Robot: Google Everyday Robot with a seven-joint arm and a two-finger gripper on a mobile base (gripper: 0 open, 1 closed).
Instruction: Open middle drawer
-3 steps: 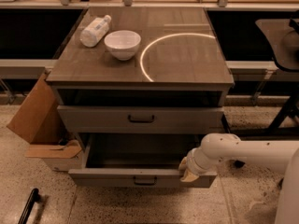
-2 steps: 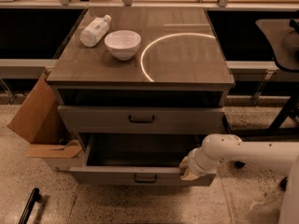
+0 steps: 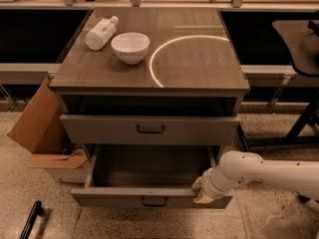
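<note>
Your gripper (image 3: 202,191) rests against the top edge of the middle drawer (image 3: 119,197), at the right end of its front panel. The white arm (image 3: 269,171) reaches in from the right. Whether the gripper is clenched on that edge or released, you cannot tell from here.

The drawer stands pulled well out of the cabinet toward the camera, beneath the taller drawer (image 3: 99,129), which sits nearly flush. By the look of it, the task is all but done. The drawer's long axis runs left to right across the view and its slide runs toward you. Any further pull would therefore go straight out from the cabinet, with the gripper touching the front well to the right of the small dark handle (image 3: 154,201).

The front is flat, grey and shallow, the inside dark. On the tabletop (image 3: 199,63) sit a white bowl (image 3: 130,47) and a bottle (image 3: 101,32) lying on its side.
</note>
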